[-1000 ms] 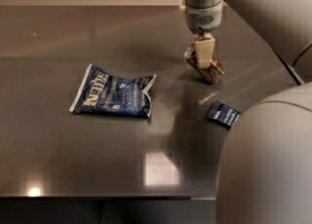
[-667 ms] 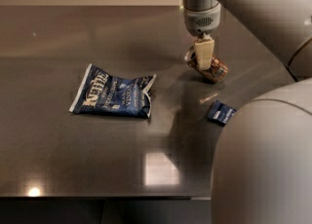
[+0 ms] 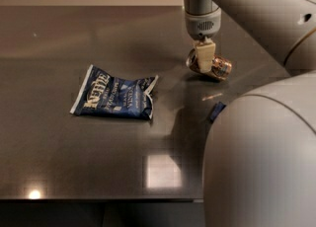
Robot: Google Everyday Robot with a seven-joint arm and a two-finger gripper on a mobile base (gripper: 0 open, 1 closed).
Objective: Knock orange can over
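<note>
Dark glossy grey tabletop [image 3: 74,162], lamp glare near the front edge. Small copper-orange metallic drink can [image 3: 222,68] lies on its side at right-rear, silver end pointing left. Cream-tipped gripper [image 3: 204,64] hangs straight down, right against the can's front; open or closed, cannot tell. Crumpled blue chip bag [image 3: 116,97] lies flat, well left. Flat dark-blue wrapped bar [image 3: 216,110] is half hidden behind the robot's grey body [image 3: 261,162].
</note>
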